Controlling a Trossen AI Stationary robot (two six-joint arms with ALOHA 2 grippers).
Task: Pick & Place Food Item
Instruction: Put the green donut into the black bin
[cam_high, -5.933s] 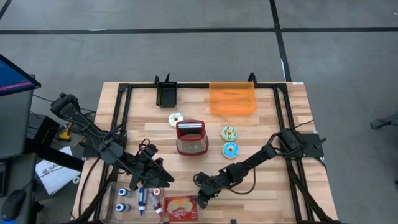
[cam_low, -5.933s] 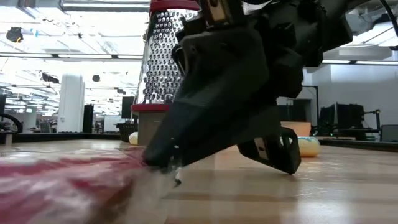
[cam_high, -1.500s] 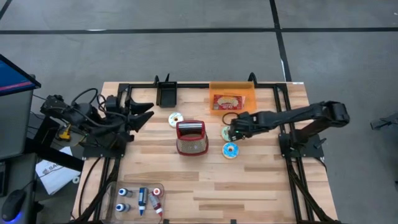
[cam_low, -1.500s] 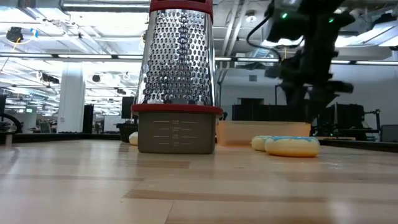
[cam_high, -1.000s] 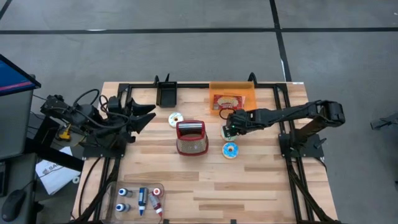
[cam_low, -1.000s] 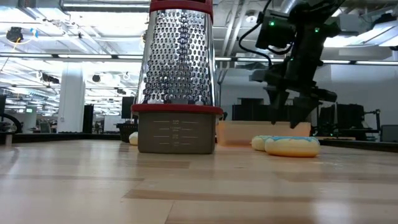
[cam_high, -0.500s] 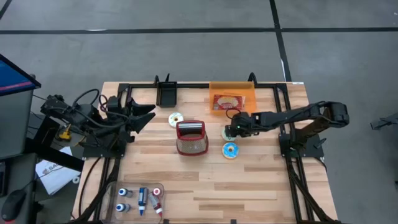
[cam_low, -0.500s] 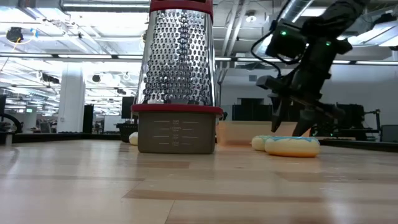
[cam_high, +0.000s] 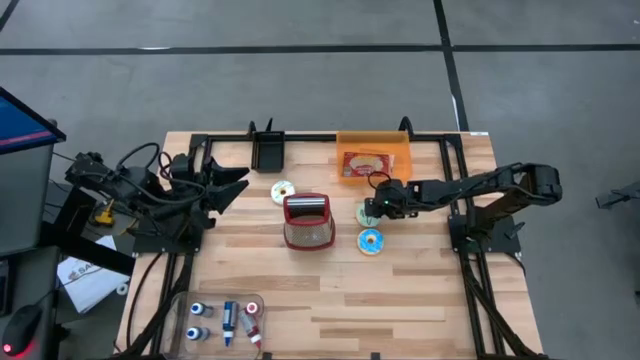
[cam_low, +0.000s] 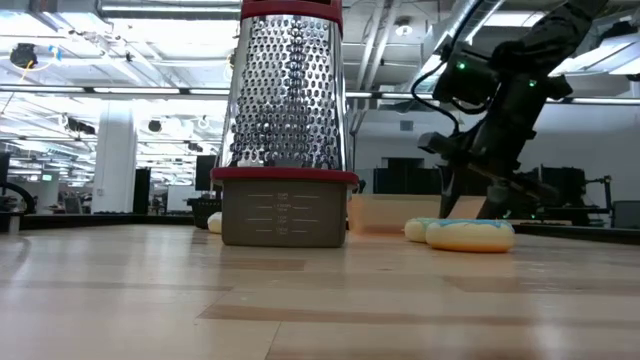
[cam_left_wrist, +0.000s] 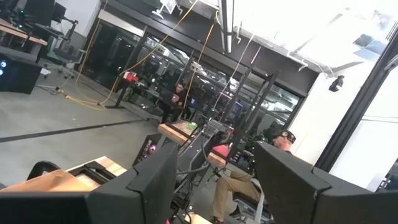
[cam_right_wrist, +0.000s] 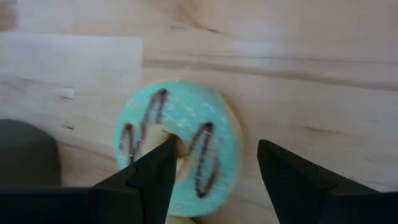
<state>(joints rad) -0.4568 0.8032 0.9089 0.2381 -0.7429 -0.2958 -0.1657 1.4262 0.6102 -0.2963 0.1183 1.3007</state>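
Observation:
A green donut with dark stripes (cam_right_wrist: 180, 144) lies flat on the table (cam_high: 420, 300), right of the metal grater (cam_high: 308, 221). My right gripper (cam_right_wrist: 214, 168) hangs open just over it, pointing steeply down; one finger is above the donut's hole, the other past its outer edge. In the high view the right gripper (cam_high: 373, 208) covers part of the green donut (cam_high: 363, 215). A blue donut (cam_high: 370, 241) lies nearer, a white one (cam_high: 282, 191) left of the grater. A red food packet (cam_high: 364, 163) lies in the orange bin (cam_high: 400, 170). My left gripper (cam_high: 238, 180) waits, open and raised, at the far left.
The grater (cam_low: 286, 130) stands upright mid-table, close to the left of the donuts. A black holder (cam_high: 267, 152) sits at the far edge. A clear tray with markers and small bottles (cam_high: 222, 318) is at the near left. People sit in the room beyond, in the left wrist view.
My right gripper has moved from the table's near edge to above the green donut, and its wrist has rolled. It has opened. No donut has moved.

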